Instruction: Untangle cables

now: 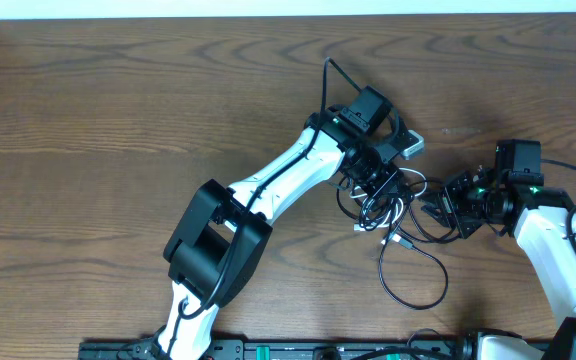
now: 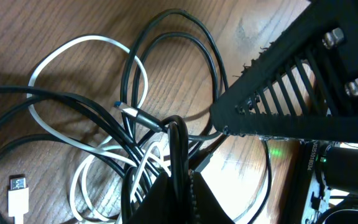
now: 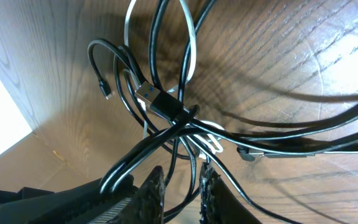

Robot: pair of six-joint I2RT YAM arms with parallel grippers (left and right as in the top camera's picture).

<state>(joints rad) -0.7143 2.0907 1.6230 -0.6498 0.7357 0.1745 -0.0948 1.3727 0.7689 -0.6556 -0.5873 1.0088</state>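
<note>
Pinching cables (image 2: 143,118) w/ L gripper (image 2: 197,150), R gripper (image 3: 180,186) jaws slightly apart astride them

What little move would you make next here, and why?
Probably close the right gripper on the black cables between its fingers: the left gripper pinches the tangle's other side, so both need a hold before easing them and the white cable apart.

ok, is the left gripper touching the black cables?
Touching. Left wrist view: left gripper is shut on the black cables, a loop pinched between its jaws.
</note>
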